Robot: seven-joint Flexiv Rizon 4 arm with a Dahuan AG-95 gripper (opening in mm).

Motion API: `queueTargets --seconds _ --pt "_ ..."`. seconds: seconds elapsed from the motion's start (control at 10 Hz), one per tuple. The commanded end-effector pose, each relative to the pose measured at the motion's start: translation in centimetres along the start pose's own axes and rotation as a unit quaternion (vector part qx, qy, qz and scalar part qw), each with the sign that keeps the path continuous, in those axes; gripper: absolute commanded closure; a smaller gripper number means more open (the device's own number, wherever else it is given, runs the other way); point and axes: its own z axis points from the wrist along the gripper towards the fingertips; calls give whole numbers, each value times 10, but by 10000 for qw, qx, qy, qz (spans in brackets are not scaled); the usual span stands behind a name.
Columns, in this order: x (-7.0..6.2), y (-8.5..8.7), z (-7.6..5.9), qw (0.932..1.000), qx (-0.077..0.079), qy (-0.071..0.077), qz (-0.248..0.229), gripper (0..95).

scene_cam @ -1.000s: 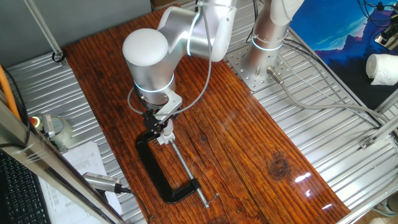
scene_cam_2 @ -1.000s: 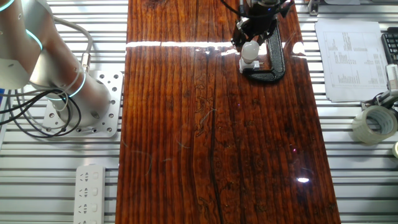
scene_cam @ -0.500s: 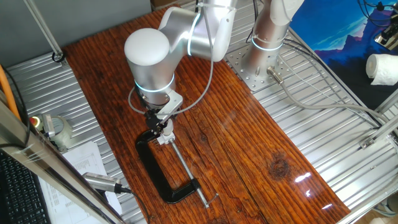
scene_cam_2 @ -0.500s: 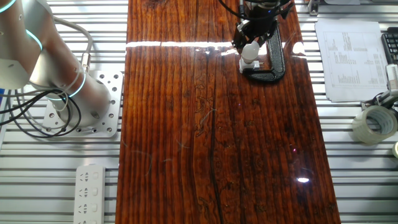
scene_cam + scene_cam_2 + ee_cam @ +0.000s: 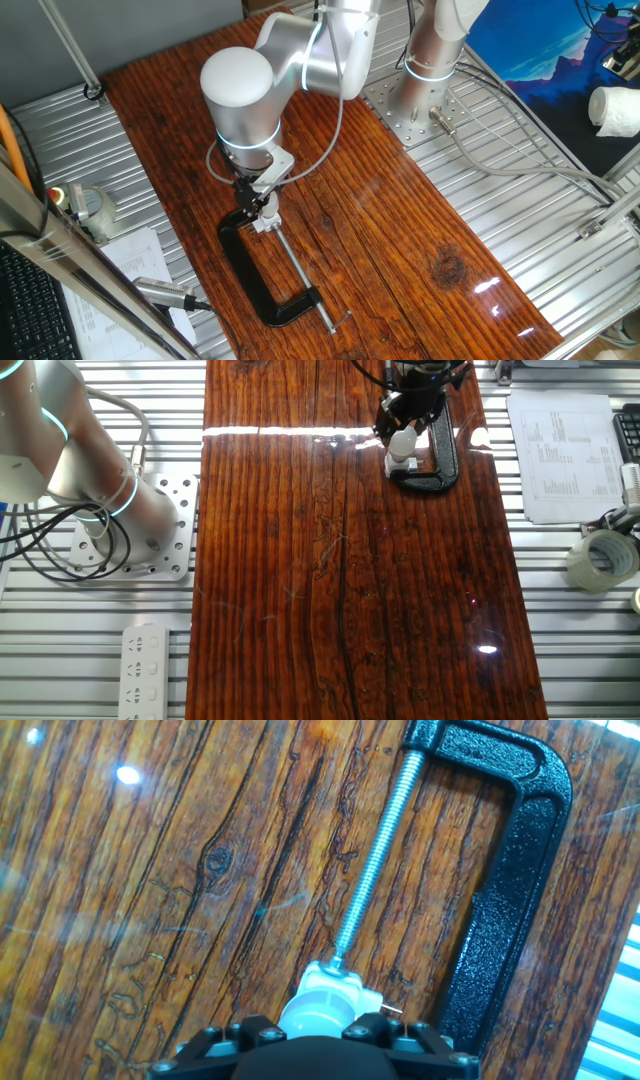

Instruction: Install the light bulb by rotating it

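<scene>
— Where is the light bulb (image 5: 402, 439)?
— Seated on the small white socket block (image 5: 402, 463), held in the black C-clamp (image 5: 262, 285) on the wooden tabletop (image 5: 340, 580).
— And the claw (image 5: 404, 420)?
— Right over the bulb, fingers about its head; whether they grip it, I cannot tell.

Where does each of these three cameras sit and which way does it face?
One fixed view: high at a table corner, looking down past the arm at the clamp; arm and base show.
The other fixed view: overhead, looking straight down on the wooden table; the base shows left, the tool at top.
Hand view: on the hand, looking along the fingers at the socket; only the tool's housing and fingers show.
All share the clamp.
</scene>
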Motion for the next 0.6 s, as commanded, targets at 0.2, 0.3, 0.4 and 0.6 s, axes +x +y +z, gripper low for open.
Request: queueTargets --seconds 0.2,0.3,0.4,0.6 --pt "0 -1 0 10000 14 6 31 380" --pt "0 -1 1 10000 20 10 41 380" --pt "0 -1 1 10000 22 4 56 570" --pt "0 -2 1 10000 21 1 92 570"
